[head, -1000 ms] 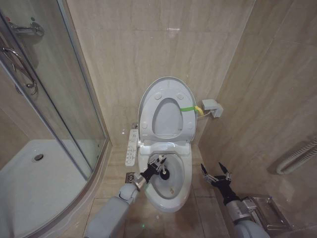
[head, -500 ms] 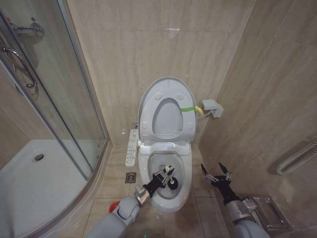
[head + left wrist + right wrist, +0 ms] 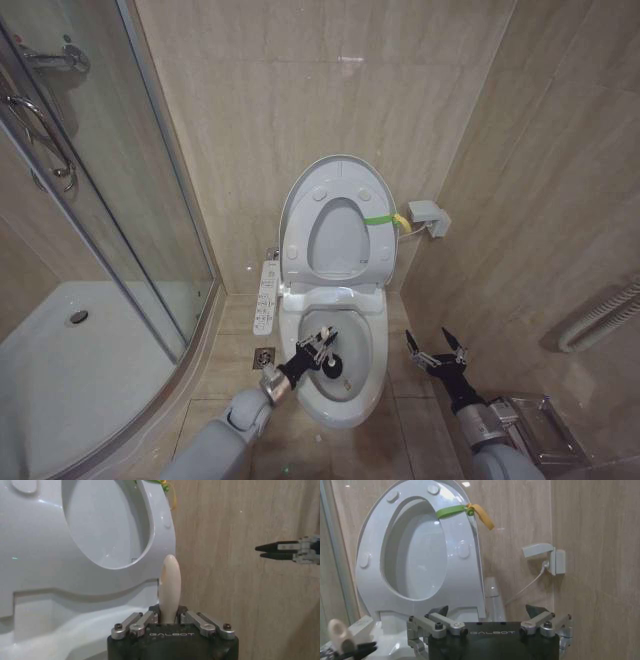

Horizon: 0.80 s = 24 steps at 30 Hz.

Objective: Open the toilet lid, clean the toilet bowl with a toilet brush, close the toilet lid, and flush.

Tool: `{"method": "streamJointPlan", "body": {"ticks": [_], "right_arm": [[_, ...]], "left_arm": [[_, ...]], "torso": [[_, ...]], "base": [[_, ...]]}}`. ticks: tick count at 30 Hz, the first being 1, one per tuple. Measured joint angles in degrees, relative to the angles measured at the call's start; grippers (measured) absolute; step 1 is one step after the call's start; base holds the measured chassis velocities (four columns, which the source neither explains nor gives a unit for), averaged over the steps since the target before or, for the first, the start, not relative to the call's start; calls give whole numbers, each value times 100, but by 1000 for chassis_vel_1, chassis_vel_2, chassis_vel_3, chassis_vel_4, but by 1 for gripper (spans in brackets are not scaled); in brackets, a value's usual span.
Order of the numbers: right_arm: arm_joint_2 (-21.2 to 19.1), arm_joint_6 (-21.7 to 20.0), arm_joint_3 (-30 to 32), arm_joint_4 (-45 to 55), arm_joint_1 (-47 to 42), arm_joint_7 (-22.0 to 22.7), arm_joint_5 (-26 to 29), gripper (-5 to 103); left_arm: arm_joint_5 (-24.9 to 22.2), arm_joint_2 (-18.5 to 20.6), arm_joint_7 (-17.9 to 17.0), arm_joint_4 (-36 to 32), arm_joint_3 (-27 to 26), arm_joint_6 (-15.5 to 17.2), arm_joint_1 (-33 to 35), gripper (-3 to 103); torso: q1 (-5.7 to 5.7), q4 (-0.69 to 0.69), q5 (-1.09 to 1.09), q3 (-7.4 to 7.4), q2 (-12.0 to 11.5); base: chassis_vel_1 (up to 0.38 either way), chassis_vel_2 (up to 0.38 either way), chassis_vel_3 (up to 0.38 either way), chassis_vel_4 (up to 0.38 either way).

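The left claw (image 3: 318, 347) pinched the toilet brush (image 3: 331, 366) inside the toilet bowl (image 3: 365, 395), away from its rim. The right claw (image 3: 436, 350) waited spread beside it.

The left arm reaches forward and up from the lower middle, and the left gripper (image 3: 318, 349) has its fingers closed around a thin white handle. The right gripper (image 3: 436, 351) hangs to the right, fingers spread wide apart and holding nothing.
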Motion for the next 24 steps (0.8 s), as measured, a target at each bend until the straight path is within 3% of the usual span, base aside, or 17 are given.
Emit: {"method": "streamJointPlan", "body": {"ticks": [6, 17, 24], "right_arm": [[0, 0, 0, 0, 0, 0, 0, 100], [0, 0, 0, 0, 0, 0, 0, 100], [0, 0, 0, 0, 0, 0, 0, 100]], "left_arm": [[-135, -203, 8, 253, 154, 20, -286, 20], [-87, -158, -60, 127, 389, 7, -23, 20], [154, -225, -222, 701, 261, -10, -137, 20]], "torso": [[1, -1, 1, 0, 0], [1, 1, 1, -1, 0], [0, 0, -1, 0, 0]], "base": [[0, 0, 0, 0], [0, 0, 0, 0], [0, 0, 0, 0]]}}
